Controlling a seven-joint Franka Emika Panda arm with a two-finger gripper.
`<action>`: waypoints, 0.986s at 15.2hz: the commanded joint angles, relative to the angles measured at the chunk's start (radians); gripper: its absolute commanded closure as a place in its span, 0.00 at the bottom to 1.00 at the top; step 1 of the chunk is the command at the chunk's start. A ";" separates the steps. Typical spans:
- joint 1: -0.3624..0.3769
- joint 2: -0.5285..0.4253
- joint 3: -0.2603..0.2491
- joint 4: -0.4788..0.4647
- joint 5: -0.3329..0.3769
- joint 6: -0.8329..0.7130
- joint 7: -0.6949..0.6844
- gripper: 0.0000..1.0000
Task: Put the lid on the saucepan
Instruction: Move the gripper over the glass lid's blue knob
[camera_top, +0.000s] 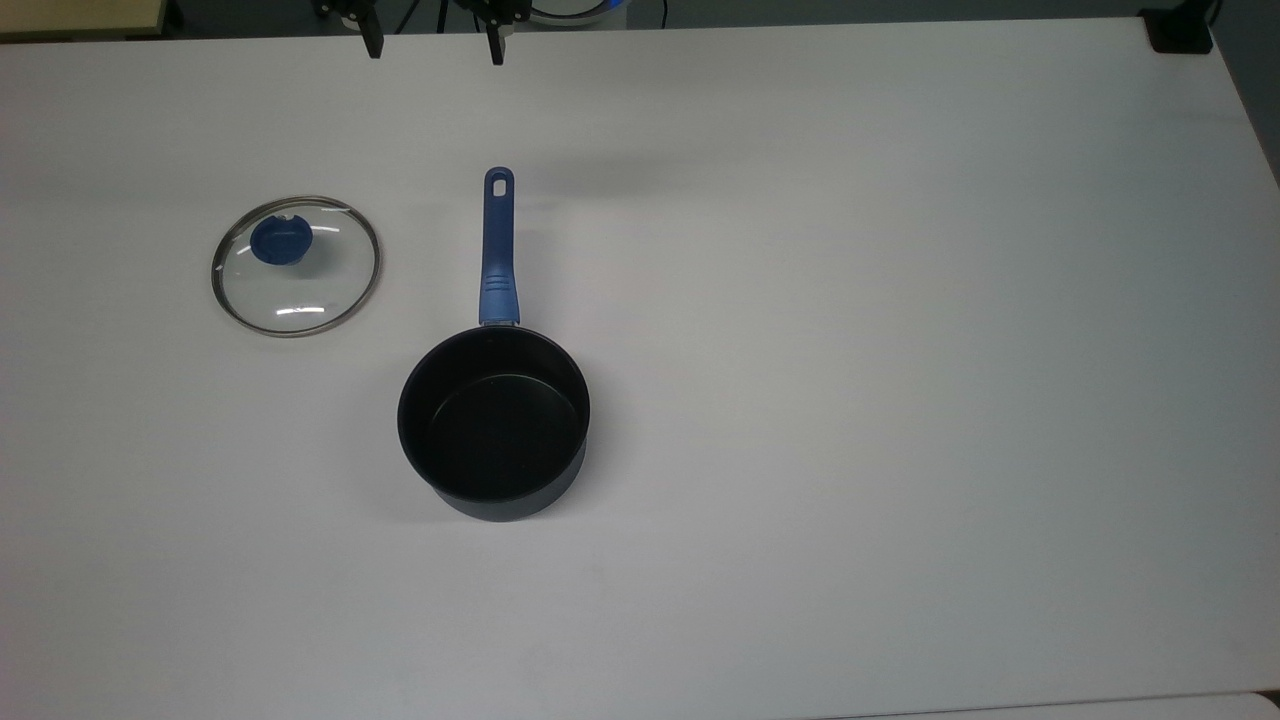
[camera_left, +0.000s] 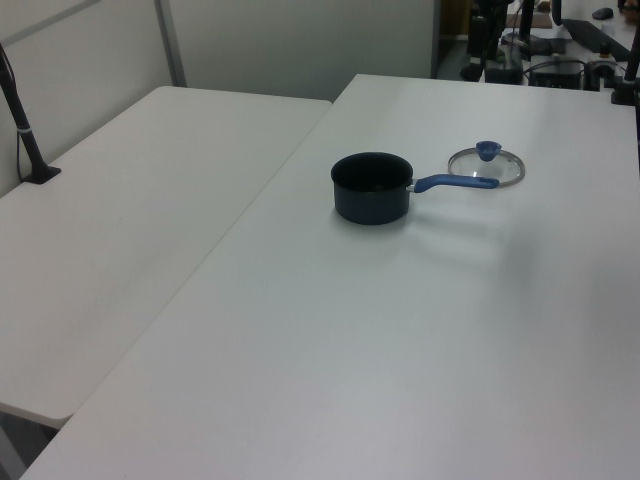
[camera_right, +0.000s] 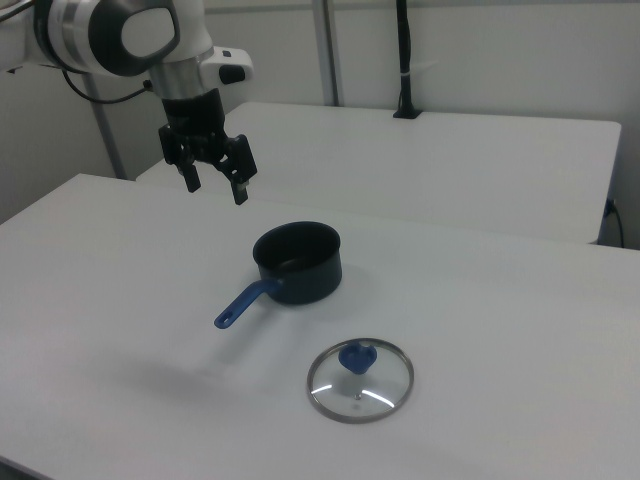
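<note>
Initially, gripper (camera_right: 214, 185) hangs high with fingers apart; lid (camera_top: 295, 266) lies beside saucepan (camera_top: 494, 422). Next move: descend onto the knob (camera_top: 279, 242).

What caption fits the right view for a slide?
Open gripper hovers above the table; empty saucepan and lid rest apart.
</note>
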 joint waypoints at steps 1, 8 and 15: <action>0.005 -0.009 -0.011 -0.015 0.020 0.021 -0.019 0.00; 0.005 -0.009 -0.011 -0.015 0.020 0.021 -0.019 0.00; -0.009 -0.012 -0.011 -0.015 0.020 0.018 -0.033 0.00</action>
